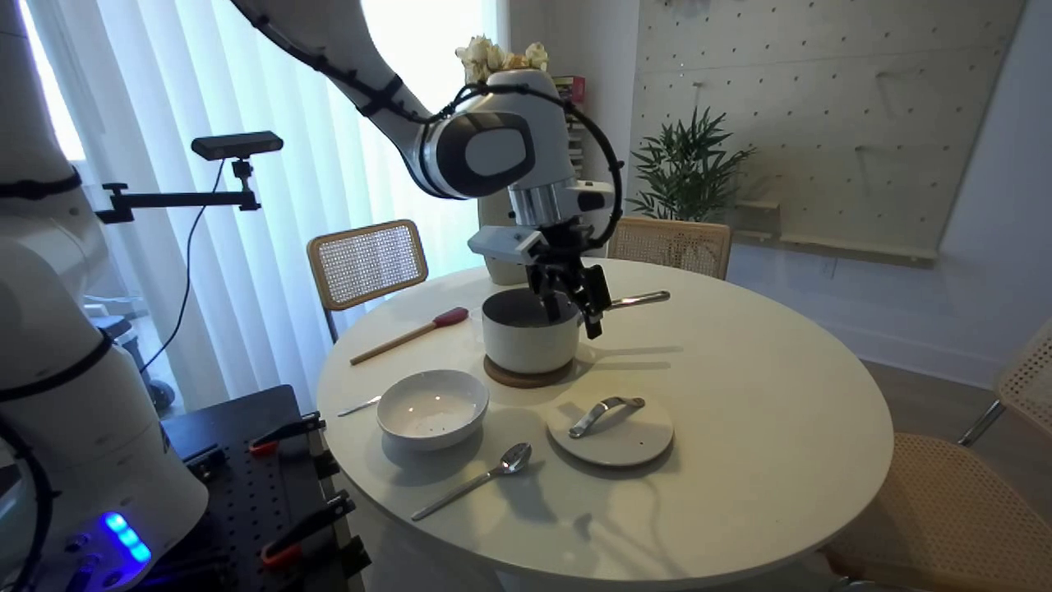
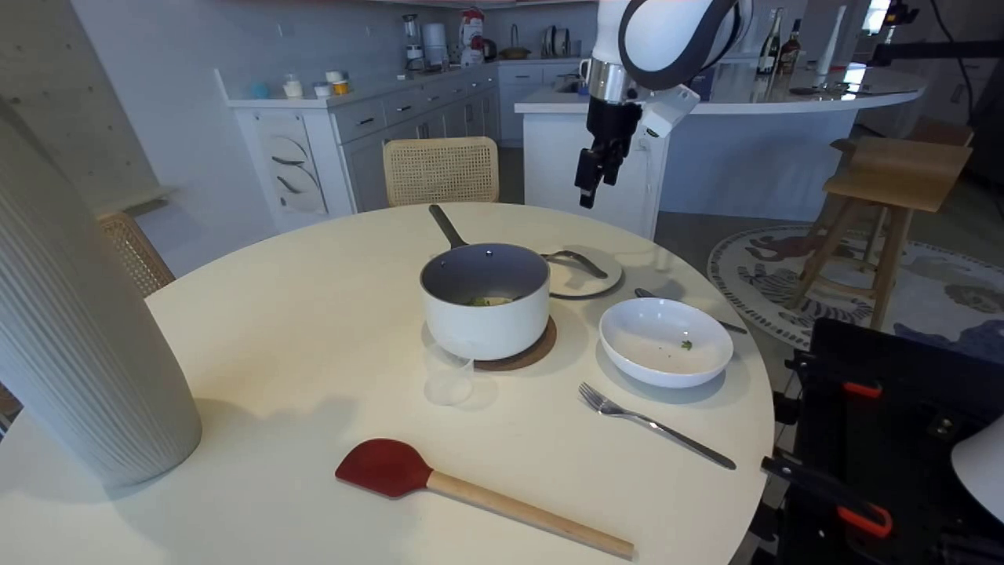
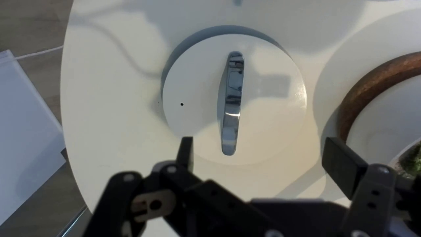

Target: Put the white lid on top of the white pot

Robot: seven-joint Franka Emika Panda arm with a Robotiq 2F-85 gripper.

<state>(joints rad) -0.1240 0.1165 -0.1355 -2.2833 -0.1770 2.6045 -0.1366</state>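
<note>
The white lid (image 1: 637,444) lies flat on the table with its silvery handle up; it also shows in an exterior view (image 2: 576,284), partly behind the pot, and in the wrist view (image 3: 273,121). The white pot (image 1: 530,347) stands uncovered on a round cork mat (image 1: 526,379), with some green food inside (image 2: 490,300). The pot (image 2: 486,331) is cut off at the right of the wrist view (image 3: 384,131). My gripper (image 1: 573,319) is open and empty, raised above the table; in the wrist view its fingers (image 3: 259,144) are wide apart, with the lid handle beyond them.
A white bowl (image 2: 667,370) and a spoon (image 1: 472,485) lie near the lid. A fork (image 2: 659,428), a red spatula (image 2: 386,468), a small clear cup (image 2: 449,384) and a tall ribbed vase (image 2: 102,353) are also on the table. The pot's long handle (image 1: 641,299) sticks out.
</note>
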